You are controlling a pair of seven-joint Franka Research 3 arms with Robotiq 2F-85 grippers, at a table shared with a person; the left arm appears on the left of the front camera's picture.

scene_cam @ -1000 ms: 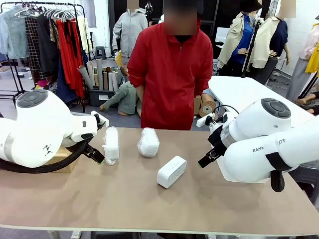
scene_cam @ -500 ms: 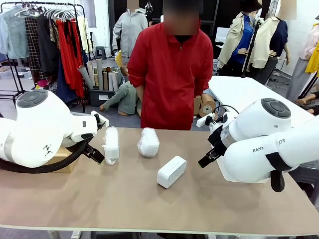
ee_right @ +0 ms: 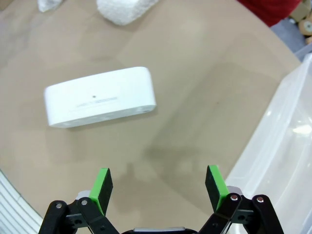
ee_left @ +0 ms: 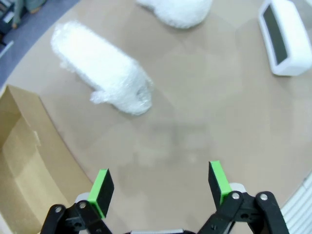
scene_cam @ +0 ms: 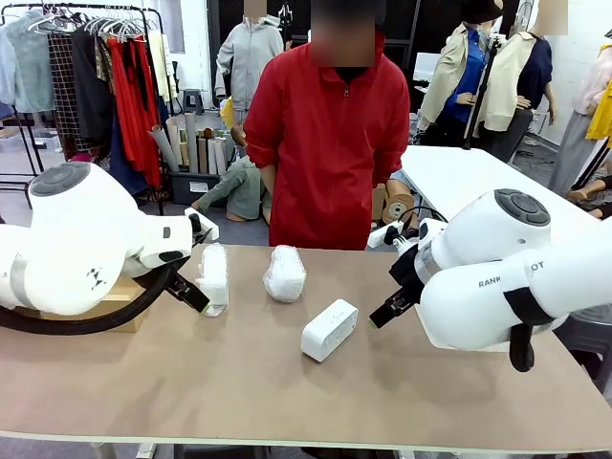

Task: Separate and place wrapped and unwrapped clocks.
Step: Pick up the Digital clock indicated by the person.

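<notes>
The right arm's white casing (scene_cam: 497,282) carries the dark letters "RANK" and "OT"; the strap across it hides what lies between. The bare white block clock (ee_right: 100,97) has a faint grey line of print and a small dot on its upper face, too small to read.

The left gripper (ee_left: 161,181) hangs above the brown table (scene_cam: 239,382) with its green pads spread wide, holding and touching nothing. From it, the long wrapped clock (ee_left: 102,68) lies at 11 o'clock, the rounder wrapped clock (ee_left: 175,9) at 12, the bare clock at 1, and an open cardboard box (ee_left: 24,170) at 9.

The right gripper (ee_right: 158,184) is likewise spread wide and empty, off the table. The bare clock lies at 11 o'clock from it, and a clear plastic bin (ee_right: 282,146) at 3.

In the front view, the bare clock sits mid-table, with the two wrapped clocks apart from it at 10 and 11 o'clock.
</notes>
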